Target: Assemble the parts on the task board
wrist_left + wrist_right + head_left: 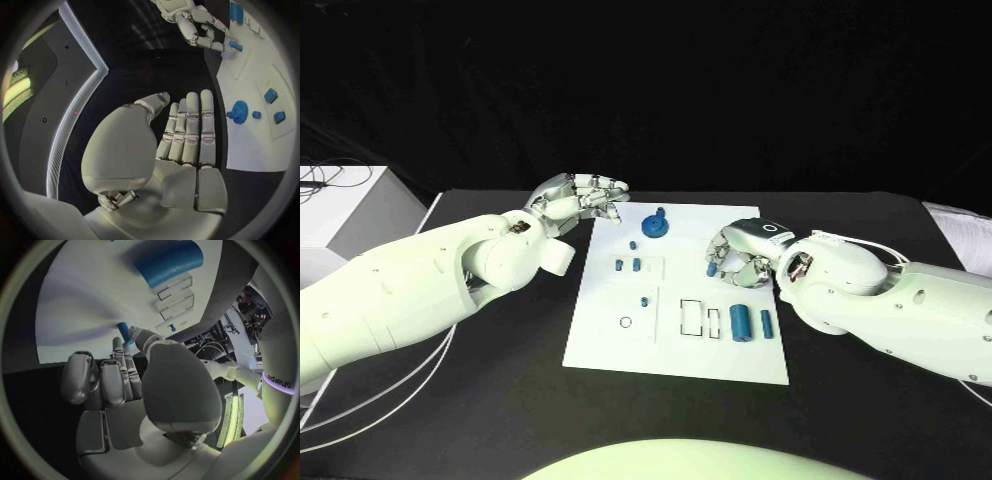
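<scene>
Counting eight blue parts (740, 323) — one (small) in right hand (737, 257)

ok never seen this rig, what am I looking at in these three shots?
A two-armed robot at a black table. One picture looks down from its head; the two round ones come from cameras behind each wrist. In the middle lies the white task board, carrying small blue parts, including a gear-like piece and a thick cylinder. The left hand hovers at the board's far left corner, holding nothing, fingers straight in its wrist picture. The right hand pinches a small blue peg over the board.
</scene>
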### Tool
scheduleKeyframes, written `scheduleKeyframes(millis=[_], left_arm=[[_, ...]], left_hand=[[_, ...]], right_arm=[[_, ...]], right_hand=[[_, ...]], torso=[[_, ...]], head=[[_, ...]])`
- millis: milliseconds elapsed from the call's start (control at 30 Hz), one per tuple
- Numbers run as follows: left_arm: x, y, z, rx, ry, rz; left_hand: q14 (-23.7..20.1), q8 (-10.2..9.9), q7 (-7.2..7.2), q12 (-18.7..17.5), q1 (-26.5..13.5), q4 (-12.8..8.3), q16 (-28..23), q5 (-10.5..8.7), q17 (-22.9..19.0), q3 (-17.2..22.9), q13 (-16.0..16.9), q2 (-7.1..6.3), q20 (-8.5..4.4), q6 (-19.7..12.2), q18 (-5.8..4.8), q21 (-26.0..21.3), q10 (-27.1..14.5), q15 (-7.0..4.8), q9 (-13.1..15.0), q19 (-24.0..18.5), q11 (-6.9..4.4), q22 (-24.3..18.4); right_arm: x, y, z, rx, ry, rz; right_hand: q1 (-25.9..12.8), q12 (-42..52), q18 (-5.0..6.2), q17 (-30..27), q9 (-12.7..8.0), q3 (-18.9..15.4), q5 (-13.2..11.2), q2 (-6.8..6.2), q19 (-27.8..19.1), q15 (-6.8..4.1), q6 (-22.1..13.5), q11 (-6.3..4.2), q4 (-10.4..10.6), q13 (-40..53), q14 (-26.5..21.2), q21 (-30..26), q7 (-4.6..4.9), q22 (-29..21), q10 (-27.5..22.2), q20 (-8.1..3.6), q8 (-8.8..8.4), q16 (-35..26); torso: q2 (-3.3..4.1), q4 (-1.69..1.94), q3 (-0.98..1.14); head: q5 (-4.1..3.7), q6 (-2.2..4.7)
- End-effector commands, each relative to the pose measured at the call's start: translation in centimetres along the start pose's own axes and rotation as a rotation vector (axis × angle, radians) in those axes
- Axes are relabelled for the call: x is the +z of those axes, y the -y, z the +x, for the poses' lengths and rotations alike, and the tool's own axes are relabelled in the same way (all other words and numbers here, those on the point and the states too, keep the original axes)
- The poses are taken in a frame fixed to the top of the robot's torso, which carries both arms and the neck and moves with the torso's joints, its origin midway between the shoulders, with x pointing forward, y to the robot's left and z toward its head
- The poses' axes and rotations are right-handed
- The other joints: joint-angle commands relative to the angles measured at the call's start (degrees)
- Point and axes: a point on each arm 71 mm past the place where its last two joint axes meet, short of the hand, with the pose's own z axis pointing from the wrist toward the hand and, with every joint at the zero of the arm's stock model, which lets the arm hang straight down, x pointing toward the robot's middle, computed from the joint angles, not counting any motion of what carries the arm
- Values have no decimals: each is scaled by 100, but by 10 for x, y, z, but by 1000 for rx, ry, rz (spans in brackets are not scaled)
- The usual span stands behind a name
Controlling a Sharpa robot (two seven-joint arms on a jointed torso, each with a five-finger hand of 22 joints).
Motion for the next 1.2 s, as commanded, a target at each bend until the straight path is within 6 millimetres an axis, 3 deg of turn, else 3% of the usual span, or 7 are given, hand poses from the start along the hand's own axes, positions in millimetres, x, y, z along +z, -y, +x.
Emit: scheduleKeyframes(millis=[33, 667, 767, 867, 1067, 1200], left_arm=[[0, 1, 2, -10, -17, 6], [0, 1, 2, -11, -21, 0], [0, 0, 2, -11, -21, -1], [0, 0, 2, -11, -21, -1], [0, 0, 2, -11, -22, -2], [0, 0, 2, -11, -21, -3]], left_hand=[[31, -21, 40, -20, 40, -2, -18, -9, -7, -25, -2, 11, -13, 19, 21, -32, 16, 28, -10, 33, 40, -6], [31, -24, 41, -24, 34, 7, -22, -9, -6, -31, -1, 18, -11, 21, 21, -36, 17, 29, -10, 33, 41, -8], [30, -26, 41, -27, 30, 12, -25, -10, -6, -36, -1, 18, -10, 20, 20, -39, 15, 30, -11, 32, 42, -10], [29, -28, 41, -29, 28, 14, -26, -10, -6, -39, -1, 17, -10, 19, 20, -41, 14, 31, -12, 31, 43, -11], [29, -28, 41, -29, 28, 14, -26, -10, -6, -39, -1, 17, -10, 19, 20, -41, 14, 31, -12, 31, 43, -11], [28, -29, 41, -32, 28, 17, -29, -9, -6, -40, -1, 22, -9, 19, 20, -44, 12, 31, -12, 30, 43, -12]], right_arm=[[1, -2, 2, -19, -9, -4], [8, -10, 8, -13, -2, -9], [8, -10, 8, -13, 7, -7], [8, -10, 7, -15, 17, -5], [7, -11, 6, -15, 40, -2], [6, -11, 4, -16, 65, 3]], right_hand=[[-13, 19, -104, -4, 7, 47, -3, -25, 34, -20, 48, -5, 0, 4, 103, 36, 5, 13, 49, 3, 40, 31], [-28, 44, -115, 7, 22, 176, 2, -12, 56, -37, 126, -29, 58, 20, 106, 90, -7, 74, 187, -8, 68, 51], [28, 84, -128, 16, 55, 289, 6, 27, 82, -68, 239, -68, 41, 48, 109, 158, -36, 145, 324, -32, 129, 64], [147, 147, -149, 28, 126, 498, -215, 133, 121, -132, 440, -144, -29, 106, 114, 260, -106, 251, 529, -82, 257, 82], [239, 204, -176, 43, 266, 703, -257, 298, 168, -206, 636, -235, -177, 196, 122, 389, -171, 387, 778, -152, 439, 100], [233, 198, -187, 46, 327, 780, -297, 323, 182, -221, 629, -250, -240, 231, 125, 431, -175, 433, 841, -173, 486, 105]], torso=[[-1, 3, 1], [-3, 4, 0], [-3, 3, 1], [-4, 1, -1], [-6, 7, 1], [-8, 3, 2]], head=[[-2, -3], [0, -25], [-3, -27], [-3, -27], [-2, -30], [0, -29]])
